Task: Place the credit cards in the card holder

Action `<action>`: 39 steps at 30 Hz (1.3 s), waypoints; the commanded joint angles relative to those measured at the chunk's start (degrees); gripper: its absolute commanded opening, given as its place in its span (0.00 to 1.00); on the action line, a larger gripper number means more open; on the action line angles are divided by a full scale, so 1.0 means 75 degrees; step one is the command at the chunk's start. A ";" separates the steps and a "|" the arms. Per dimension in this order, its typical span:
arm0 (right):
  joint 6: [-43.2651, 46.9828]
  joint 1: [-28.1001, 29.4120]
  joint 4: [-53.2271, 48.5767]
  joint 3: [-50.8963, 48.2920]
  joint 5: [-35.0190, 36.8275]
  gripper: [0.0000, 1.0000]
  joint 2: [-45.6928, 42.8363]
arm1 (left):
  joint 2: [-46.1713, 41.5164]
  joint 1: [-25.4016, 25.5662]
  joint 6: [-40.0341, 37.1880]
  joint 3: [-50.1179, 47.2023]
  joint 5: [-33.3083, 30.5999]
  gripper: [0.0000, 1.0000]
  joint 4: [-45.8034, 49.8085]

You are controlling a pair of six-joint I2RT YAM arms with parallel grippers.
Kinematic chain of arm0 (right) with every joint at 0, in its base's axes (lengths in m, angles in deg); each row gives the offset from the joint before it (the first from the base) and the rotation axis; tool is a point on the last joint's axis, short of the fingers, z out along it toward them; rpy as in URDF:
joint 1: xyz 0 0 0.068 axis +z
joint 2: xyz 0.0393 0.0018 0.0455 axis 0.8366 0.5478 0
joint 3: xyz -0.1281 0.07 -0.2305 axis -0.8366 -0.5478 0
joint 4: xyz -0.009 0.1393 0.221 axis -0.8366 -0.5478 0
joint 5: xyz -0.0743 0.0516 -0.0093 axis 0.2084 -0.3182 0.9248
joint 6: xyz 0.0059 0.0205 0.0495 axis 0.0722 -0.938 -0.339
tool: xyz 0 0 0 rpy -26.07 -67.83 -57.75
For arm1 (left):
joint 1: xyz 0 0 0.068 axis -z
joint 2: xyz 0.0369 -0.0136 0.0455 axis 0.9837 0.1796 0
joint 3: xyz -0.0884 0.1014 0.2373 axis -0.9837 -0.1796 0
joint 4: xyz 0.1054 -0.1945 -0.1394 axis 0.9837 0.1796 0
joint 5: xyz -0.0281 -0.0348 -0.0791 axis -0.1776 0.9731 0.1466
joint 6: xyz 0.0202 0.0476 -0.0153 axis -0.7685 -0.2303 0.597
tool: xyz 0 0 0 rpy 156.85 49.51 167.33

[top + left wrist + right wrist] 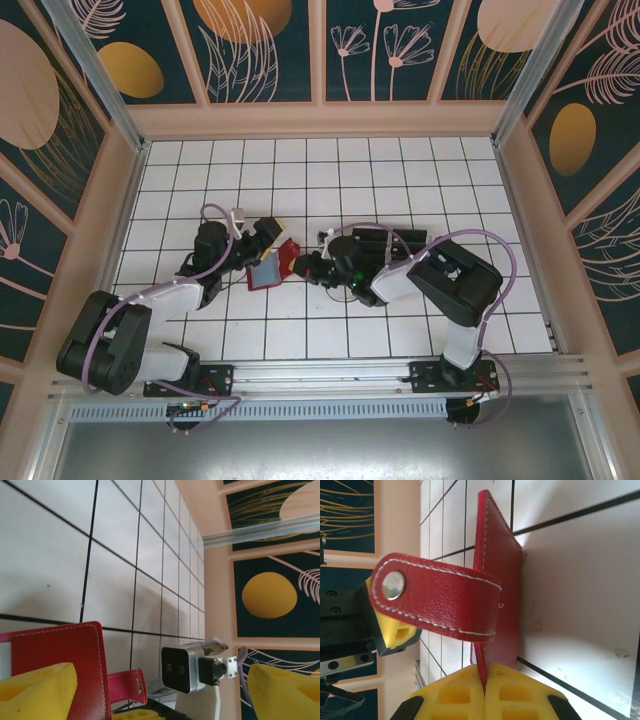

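White tiled table [400,180], patterned walls around it. The credit cards [388,238] lie as a dark cluster well apart from the card holder [268,272], on the right arm's side, and that arm's cable crosses over them. The card holder is red and tilted, its snap strap [435,597] looping outward. The right gripper [302,266] is clamped on the card holder's edge, fingers [455,697] pressed together. The left gripper [260,243] stands wide apart on the card holder's other side, one finger [35,692] just beside its cover.

Apparently inside right pincer [484,690]: card holder [497,575] edge
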 commanded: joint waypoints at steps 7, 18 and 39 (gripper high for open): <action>-0.0223 0.0010 0.0716 -0.0364 -0.0020 0.00 -0.0313 | -0.0480 0.0168 -0.1156 0.0575 -0.1299 0.88 0.1709; -0.0642 -0.0223 0.1364 -0.0577 -0.0315 0.00 -0.1200 | -0.0875 -0.0539 -0.1797 0.0408 -0.2147 0.91 0.3377; -0.0877 -0.0464 0.1527 -0.0392 -0.0416 0.00 -0.2025 | -0.0644 -0.1429 0.0499 -0.0755 0.0281 0.92 -0.0398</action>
